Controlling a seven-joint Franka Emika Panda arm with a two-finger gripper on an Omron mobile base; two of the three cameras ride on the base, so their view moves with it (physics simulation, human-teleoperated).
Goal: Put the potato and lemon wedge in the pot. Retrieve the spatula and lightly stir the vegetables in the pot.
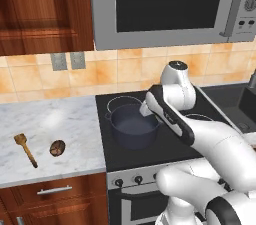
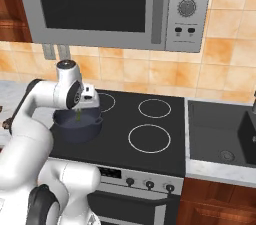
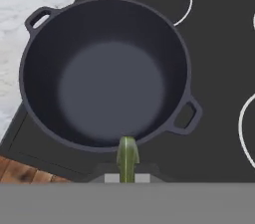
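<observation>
The lemon wedge [image 3: 127,157] is held pinched in the gripper [image 2: 79,115], hanging point-down directly above the pot [image 3: 107,71], which stands on the front left burner of the stovetop [image 2: 150,134], close to its left edge. In the hand view the wedge is seen over the pot's near rim rather than over the middle of its bare floor, so the release is judged best made once the wedge has been carried a little further inward; a drop from where it hangs now could strike the rim and bounce onto the stovetop. A modest lowering before the fingers are parted would also be advisable, since so light a sliver may tumble. The arm is folded over the left side of the stovetop, with the elbow raised high, the forearm bent down toward the pot and the hand pointed nearly straight downward. The potato [image 1: 57,148] is left lying on the marble counter [image 1: 60,119] near its front edge, well apart from the pot, and the spatula [image 1: 25,149] is laid just beside it toward the counter's left end, head toward the wall.
</observation>
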